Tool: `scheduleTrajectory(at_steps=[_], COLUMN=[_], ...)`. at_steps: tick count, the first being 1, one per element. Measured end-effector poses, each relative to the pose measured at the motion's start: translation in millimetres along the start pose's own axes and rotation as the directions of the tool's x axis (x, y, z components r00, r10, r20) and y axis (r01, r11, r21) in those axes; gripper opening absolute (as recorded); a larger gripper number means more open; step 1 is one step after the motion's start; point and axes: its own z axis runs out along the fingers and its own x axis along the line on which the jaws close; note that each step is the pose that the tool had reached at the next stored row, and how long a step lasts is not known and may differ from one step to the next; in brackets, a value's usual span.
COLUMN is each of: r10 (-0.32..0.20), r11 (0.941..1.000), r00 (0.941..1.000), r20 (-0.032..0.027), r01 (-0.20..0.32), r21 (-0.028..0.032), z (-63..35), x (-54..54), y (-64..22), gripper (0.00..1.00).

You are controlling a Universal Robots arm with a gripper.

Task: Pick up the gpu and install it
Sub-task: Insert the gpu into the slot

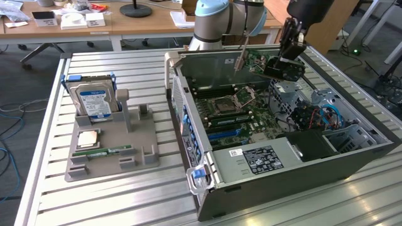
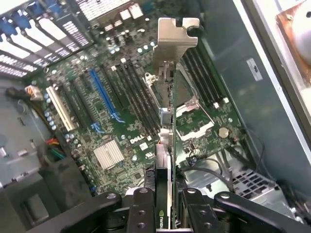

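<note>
**A:** Where is the gpu [image 1: 253,58]?

**B:** In the air over the open computer case [image 1: 295,160], above the far part of the motherboard [image 1: 236,110]. It is a thin flat card, green on the face the exterior view catches. A pale metal bracket strip [image 1: 240,57] sits at the end toward the exterior view's left.

**A:** And the tool [image 1: 270,67]?

**B:** It is pinching the card. In the wrist view the gpu [image 2: 166,116] runs edge-on between two black fingers [image 2: 142,211] studded with screw heads, one on each flat side. The bracket strip [image 2: 178,34], matte silver-beige with a bent tab, is at the end away from the tool.

**A:** What lies under it?

**B:** The green motherboard, crowded with small parts. There are long black slots, one bright blue slot [image 2: 103,92] and a white slot [image 2: 60,109]. There is also a square finned silver heatsink [image 2: 108,154] and a processor socket [image 2: 194,121] with a shiny metal frame. The card hangs clear of them.

**A:** And the case itself?

**B:** A grey sheet-metal box lying on its side, lid off. At the near end is a silver-grey power supply [image 1: 264,157] with a printed label, and bundled wires run beside it.

**A:** Anything outside it?

**B:** On the ribbed aluminium surface [image 1: 125,202], well apart toward the exterior view's left, stands a grey moulded holder [image 1: 141,141]. It carries an upright silver hard drive [image 1: 94,101] with a blue label, a square processor chip [image 1: 86,138] lying flat, and a narrow green memory stick [image 1: 103,151]
</note>
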Motion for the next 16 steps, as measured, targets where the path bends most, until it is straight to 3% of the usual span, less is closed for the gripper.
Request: scheduleTrajectory(at_steps=[4,8,12,16], r10=[-0.072,-0.145,-0.215,-0.284], r11=[0.9974,0.9895,0.9766,0.9589], r00=[0.9974,0.9894,0.9766,0.9589], r20=[-0.0030,-0.0060,-0.0088,-0.0114], r01=[0.072,0.145,0.215,0.284], r21=[-0.0019,-0.0040,-0.0062,-0.0087], z=[0.6,1.1,1.7,2.4], x=[0.0,0.0,0.1,0.1], y=[0.0,-0.1,-0.1,-0.1], gripper=[0.26,0.26,0.26,0.26])
